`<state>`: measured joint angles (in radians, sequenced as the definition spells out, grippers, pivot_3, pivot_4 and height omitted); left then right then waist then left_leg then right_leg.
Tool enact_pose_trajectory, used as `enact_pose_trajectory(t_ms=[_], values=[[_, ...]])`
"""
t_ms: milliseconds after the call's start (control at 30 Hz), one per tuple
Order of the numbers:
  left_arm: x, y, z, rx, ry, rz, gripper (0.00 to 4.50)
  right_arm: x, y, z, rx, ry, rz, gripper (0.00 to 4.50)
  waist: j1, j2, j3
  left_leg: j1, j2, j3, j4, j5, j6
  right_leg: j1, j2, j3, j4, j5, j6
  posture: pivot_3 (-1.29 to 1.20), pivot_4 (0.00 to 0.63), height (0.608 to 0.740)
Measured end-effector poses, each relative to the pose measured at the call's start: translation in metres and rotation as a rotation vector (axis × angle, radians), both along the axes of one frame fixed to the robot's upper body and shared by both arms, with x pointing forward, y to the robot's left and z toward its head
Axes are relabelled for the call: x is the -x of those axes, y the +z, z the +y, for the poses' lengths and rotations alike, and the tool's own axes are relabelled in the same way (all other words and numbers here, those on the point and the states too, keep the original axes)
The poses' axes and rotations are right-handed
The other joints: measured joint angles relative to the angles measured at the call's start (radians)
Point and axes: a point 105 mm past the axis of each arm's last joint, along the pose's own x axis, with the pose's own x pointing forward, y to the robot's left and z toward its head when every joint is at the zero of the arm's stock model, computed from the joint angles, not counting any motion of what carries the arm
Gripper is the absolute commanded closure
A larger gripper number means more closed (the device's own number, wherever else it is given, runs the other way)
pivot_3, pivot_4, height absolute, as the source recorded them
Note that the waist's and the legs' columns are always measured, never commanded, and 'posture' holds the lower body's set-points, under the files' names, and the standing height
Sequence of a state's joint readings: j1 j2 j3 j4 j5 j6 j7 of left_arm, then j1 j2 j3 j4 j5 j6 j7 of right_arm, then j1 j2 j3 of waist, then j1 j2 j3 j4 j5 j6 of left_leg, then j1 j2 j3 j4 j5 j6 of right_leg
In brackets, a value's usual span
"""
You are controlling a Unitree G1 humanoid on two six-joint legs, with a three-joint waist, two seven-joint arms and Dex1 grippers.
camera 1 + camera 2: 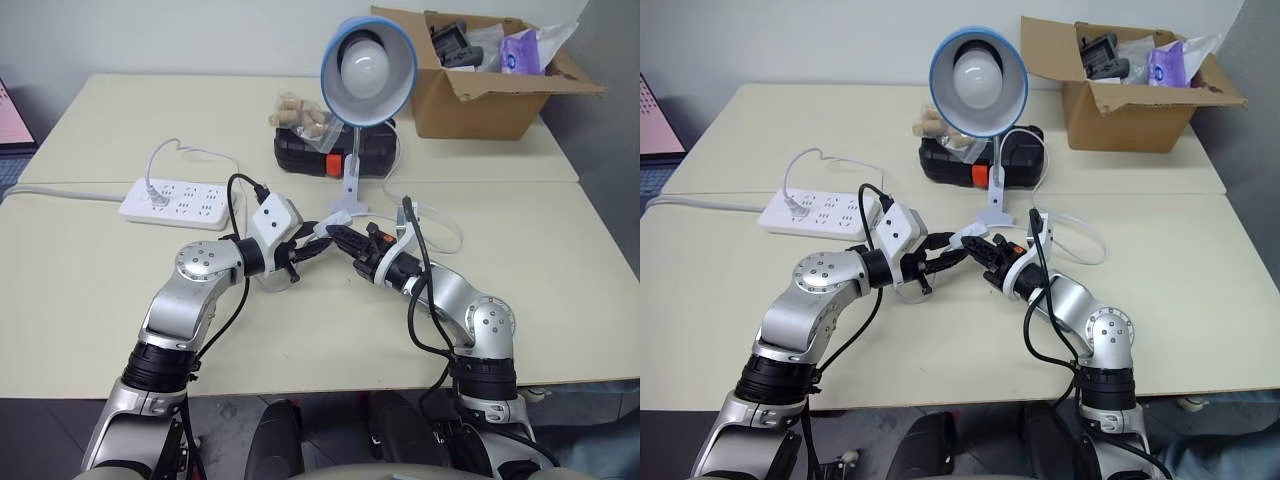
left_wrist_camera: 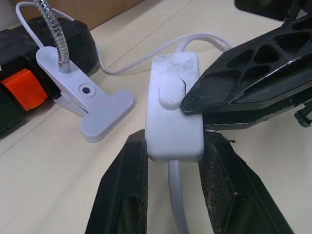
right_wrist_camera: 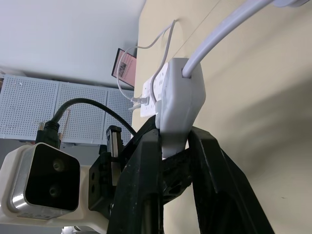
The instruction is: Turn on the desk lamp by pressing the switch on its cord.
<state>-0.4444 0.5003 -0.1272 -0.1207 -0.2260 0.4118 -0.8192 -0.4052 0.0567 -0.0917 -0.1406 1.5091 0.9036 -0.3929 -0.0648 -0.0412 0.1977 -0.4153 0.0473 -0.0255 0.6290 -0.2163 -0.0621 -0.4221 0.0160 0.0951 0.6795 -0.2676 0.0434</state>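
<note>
**Both grippers meet at mid-table, at the switch**

The left arm reaches forward and inward, its left gripper (image 2: 173, 146) clamped on the sides of the switch (image 2: 174, 109), one finger (image 2: 124, 195) at each flank. The right arm angles in from the opposite side, wrist rolled; the right gripper (image 1: 340, 237) is slightly open, one fingertip at the switch's button and the other behind the switch.

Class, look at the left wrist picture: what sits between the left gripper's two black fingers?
The small white oblong inline switch, clamped by the left gripper; a fingertip of the right gripper presses its oval button.
</note>
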Motion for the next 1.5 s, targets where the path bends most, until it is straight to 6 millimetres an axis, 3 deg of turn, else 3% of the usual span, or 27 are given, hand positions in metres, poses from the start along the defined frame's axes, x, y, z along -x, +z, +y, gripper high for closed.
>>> enact_pose_trajectory(t_ms=[133, 700, 800, 867, 967, 1367, 1433, 1500], values=[[0.0002, -0.0001, -0.0003, 0.001, -0.002, 0.001, 3.39, -0.0007, 0.0006, -0.0024, -0.001, -0.003, -0.009, 2.22, 0.001, 0.000, 0.000, 0.000, 0.000, 0.000, 0.000, 0.000, 0.000, 0.000, 0.000, 0.000, -0.001, 0.000, 0.000, 0.00, 0.150, 0.740], [0.0019, -0.0008, -0.0013, -0.002, -0.020, 0.009, 3.39, -0.0047, 0.0005, -0.0028, -0.002, -0.022, -0.020, 2.18, 0.001, 0.000, 0.000, 0.000, 0.000, 0.000, 0.000, 0.000, 0.000, 0.000, 0.000, 0.000, 0.000, 0.000, 0.000, 0.00, 0.150, 0.740], [0.0021, -0.0009, -0.0014, -0.002, -0.021, 0.010, 3.39, -0.0047, 0.0007, -0.0024, -0.001, -0.020, -0.023, 2.67, 0.001, 0.000, 0.000, 0.000, 0.000, 0.000, 0.000, 0.000, 0.000, 0.000, 0.000, 0.000, 0.000, 0.000, 0.000, 0.00, 0.150, 0.740], [0.0021, -0.0010, -0.0015, -0.002, -0.022, 0.010, 3.39, -0.0045, 0.0001, -0.0016, 0.005, -0.018, -0.024, 3.32, 0.001, 0.000, 0.000, 0.000, 0.000, 0.000, 0.000, 0.000, 0.000, 0.000, 0.000, 0.000, 0.000, 0.000, 0.000, 0.00, 0.150, 0.740], [0.0023, -0.0012, -0.0015, -0.004, -0.023, 0.011, 3.39, -0.0042, 0.0005, -0.0009, 0.001, -0.014, -0.029, 3.90, 0.001, 0.000, 0.000, 0.000, 0.000, 0.000, 0.000, 0.000, 0.000, 0.000, 0.000, 0.000, 0.000, 0.000, 0.000, 0.00, 0.150, 0.740], [0.0023, -0.0018, -0.0013, -0.009, -0.022, 0.011, 3.40, -0.0041, -0.0009, -0.0012, 0.025, -0.006, -0.054, 3.95, 0.002, 0.000, 0.000, 0.000, 0.000, 0.000, 0.000, 0.000, 0.000, 0.000, 0.000, 0.000, 0.000, 0.000, 0.000, 0.00, 0.150, 0.740], [0.0023, -0.0018, -0.0012, -0.009, -0.022, 0.011, 3.40, -0.0043, -0.0008, -0.0012, 0.025, -0.007, -0.056, 3.25, 0.002, 0.000, 0.000, 0.000, 0.000, 0.000, 0.000, 0.000, 0.000, 0.000, 0.000, 0.000, 0.000, 0.000, 0.000, 0.00, 0.150, 0.740], [0.0024, -0.0019, -0.0011, -0.009, -0.023, 0.011, 3.41, -0.0043, -0.0010, -0.0008, 0.025, -0.007, -0.057, 2.96, 0.002, 0.000, 0.000, 0.000, 0.000, 0.000, 0.000, 0.000, 0.000, 0.000, 0.000, 0.000, 0.000, 0.000, 0.000, 0.00, 0.150, 0.740]])
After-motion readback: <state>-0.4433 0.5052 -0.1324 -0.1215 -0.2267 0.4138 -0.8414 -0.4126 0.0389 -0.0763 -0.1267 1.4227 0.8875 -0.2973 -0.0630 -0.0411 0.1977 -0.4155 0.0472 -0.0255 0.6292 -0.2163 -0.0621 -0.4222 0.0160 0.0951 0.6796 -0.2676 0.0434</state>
